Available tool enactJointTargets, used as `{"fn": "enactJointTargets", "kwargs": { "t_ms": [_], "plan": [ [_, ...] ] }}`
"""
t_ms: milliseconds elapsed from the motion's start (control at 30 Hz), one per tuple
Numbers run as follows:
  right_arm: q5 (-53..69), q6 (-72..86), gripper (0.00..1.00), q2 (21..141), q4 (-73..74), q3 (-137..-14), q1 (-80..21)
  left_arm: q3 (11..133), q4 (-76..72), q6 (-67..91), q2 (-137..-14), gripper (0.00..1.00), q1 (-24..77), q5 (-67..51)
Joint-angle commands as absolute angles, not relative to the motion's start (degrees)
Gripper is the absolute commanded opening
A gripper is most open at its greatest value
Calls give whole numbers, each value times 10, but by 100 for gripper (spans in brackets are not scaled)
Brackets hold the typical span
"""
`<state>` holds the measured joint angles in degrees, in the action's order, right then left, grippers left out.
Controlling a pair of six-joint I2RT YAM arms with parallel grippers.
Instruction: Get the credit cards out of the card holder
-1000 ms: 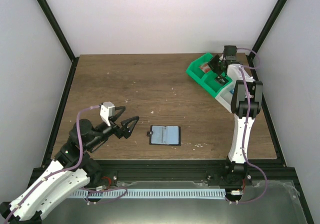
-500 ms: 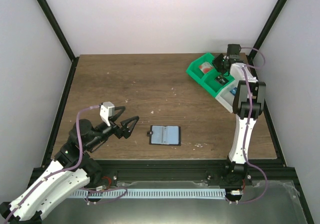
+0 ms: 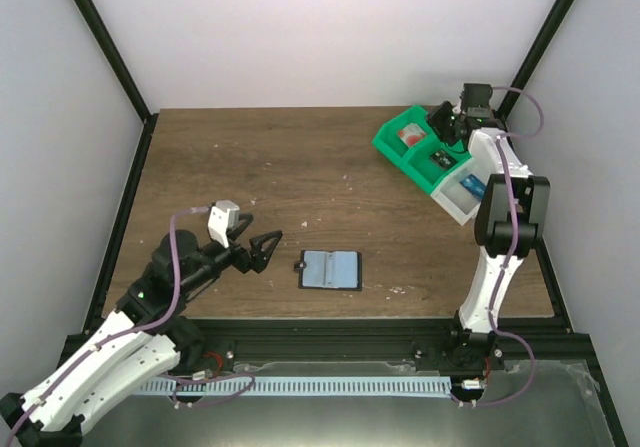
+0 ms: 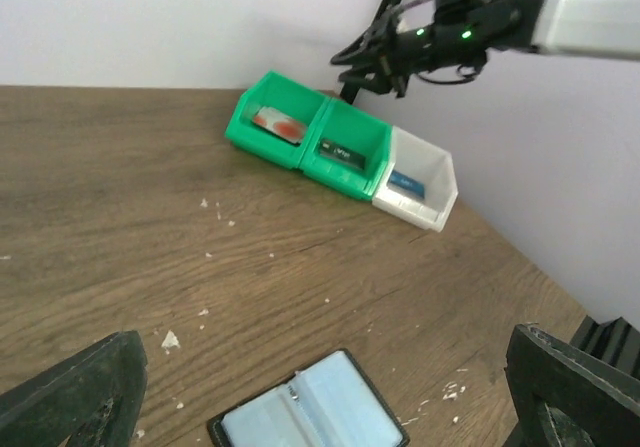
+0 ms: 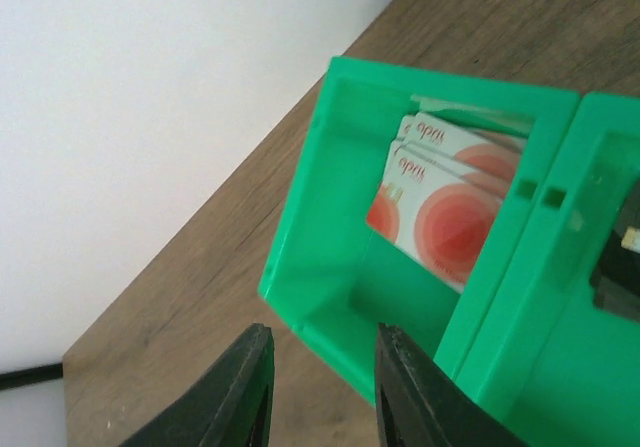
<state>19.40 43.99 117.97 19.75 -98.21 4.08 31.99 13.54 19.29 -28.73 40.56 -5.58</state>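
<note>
Credit cards (image 5: 450,207), red-circled, stacked in leftmost green bin (image 5: 320,267), far right. Card holder (image 3: 330,269) laid open, near centre. Left gripper (image 3: 270,251) spread wide beside it; right gripper (image 5: 318,367) narrowly parted, empty, held over bin.

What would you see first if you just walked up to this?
The bright green bins in the table's far right corner, with red-circle cards lying in the end one. Next, the light blue card holder, lying open and flat near the table's near edge.

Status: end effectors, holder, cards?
Left end effector open beside light blue folding card holder, lying open. Right end effector open at green plastic bin holding pale red-circle cards. No obstruction visible.
</note>
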Motion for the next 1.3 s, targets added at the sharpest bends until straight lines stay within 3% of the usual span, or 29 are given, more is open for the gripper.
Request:
{"fn": "enactJointTargets", "kwargs": {
  "t_ms": [0, 200, 533, 767, 1267],
  "plan": [
    [210, 419, 32, 1086, 190, -925, 17, 336, 155, 214, -314, 100, 406, -49],
    [216, 415, 34, 937, 167, -754, -28, 322, 112, 274, -369, 97, 405, -140],
    [218, 407, 34, 721, 161, -495, -139, 280, -16, 383, -474, 79, 408, -248],
    [234, 452, 31, 601, 121, -362, -212, 237, -135, 453, -569, 84, 410, -257],
    [229, 507, 28, 677, -19, -246, -352, 232, -303, 533, -802, 94, 440, -232]
  ]
}}
